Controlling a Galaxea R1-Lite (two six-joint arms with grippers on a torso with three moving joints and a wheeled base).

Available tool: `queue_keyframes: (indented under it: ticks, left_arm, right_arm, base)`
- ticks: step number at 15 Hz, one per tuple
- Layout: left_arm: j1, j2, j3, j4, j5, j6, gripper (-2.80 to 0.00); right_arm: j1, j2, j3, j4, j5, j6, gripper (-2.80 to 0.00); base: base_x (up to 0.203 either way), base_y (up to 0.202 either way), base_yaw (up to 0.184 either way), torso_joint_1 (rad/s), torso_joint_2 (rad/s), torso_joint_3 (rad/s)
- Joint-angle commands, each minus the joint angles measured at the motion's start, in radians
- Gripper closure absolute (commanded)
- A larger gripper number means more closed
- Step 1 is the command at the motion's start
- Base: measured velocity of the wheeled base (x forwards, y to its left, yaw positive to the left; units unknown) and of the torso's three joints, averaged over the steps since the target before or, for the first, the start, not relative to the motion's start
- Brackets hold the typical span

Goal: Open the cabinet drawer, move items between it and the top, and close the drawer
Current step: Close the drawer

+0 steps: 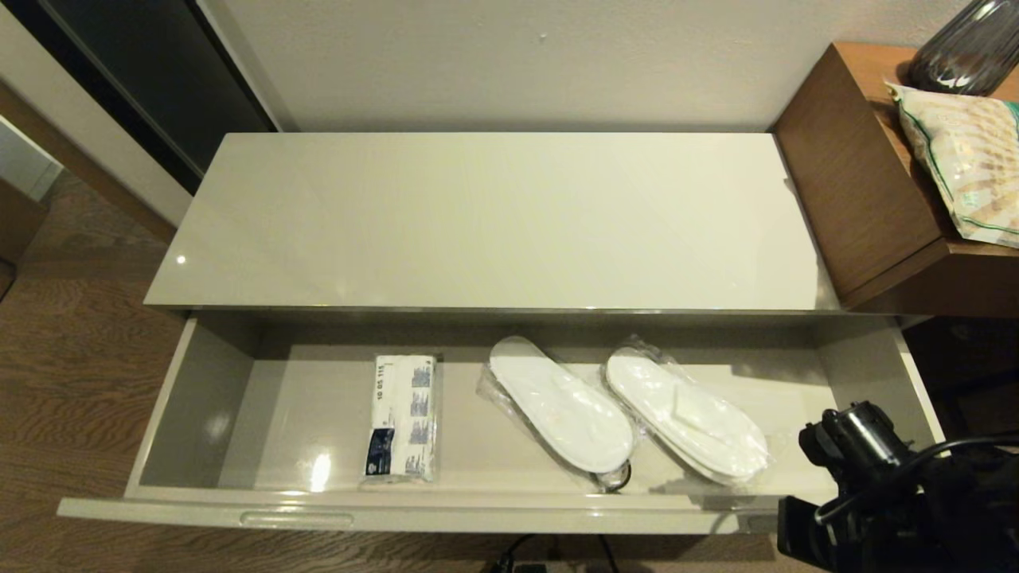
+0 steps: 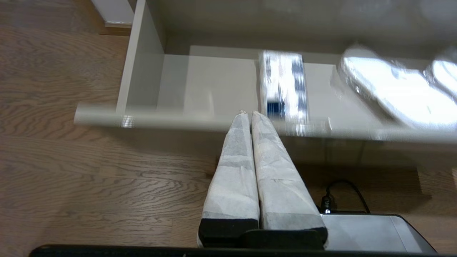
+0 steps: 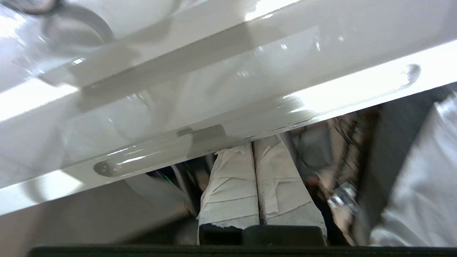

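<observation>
The cabinet drawer [image 1: 199,398] stands pulled fully out below the glossy cream top [image 1: 493,223], which is bare. Two packs of white slippers in clear plastic lie side by side inside it, one [image 1: 561,410] at the middle and one [image 1: 689,418] to its right. My right arm [image 1: 876,477] is at the drawer's front right corner. In its wrist view the right gripper [image 3: 252,148] is shut and empty, its tips just under the drawer's front edge [image 3: 250,117]. My left gripper [image 2: 249,114] is shut and empty, held low in front of the drawer's front edge [image 2: 178,119].
A white packet with blue print [image 1: 404,418] lies left of the slippers. A small black ring [image 1: 619,476] sits by the middle pack's near end. The brown side table [image 1: 868,183] at the right carries a snack bag [image 1: 967,167] and a dark vase [image 1: 967,48].
</observation>
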Motion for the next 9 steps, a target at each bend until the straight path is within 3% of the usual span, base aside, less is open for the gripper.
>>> queue_keyframes:
  ticks: [1, 4, 9]
  left_arm:
    - [0.0, 0.0, 0.0, 0.0, 0.001, 0.0, 0.0]
    - [0.0, 0.0, 0.0, 0.0, 0.001, 0.0, 0.0]
    - [0.0, 0.0, 0.0, 0.0, 0.001, 0.0, 0.0]
  right_arm:
    - [-0.03, 0.013, -0.118, 0.063, 0.0, 0.005, 0.0]
    - [-0.074, 0.034, -0.382, 0.2, 0.006, 0.005, 0.0]
    - [-0.122, 0.107, -0.622, 0.313, 0.011, 0.0, 0.0]
  base:
    - [0.0, 0.0, 0.0, 0.0, 0.0, 0.0]
    - [0.0, 0.0, 0.0, 0.0, 0.0, 0.0]
    - [0.0, 0.0, 0.0, 0.0, 0.0, 0.0]
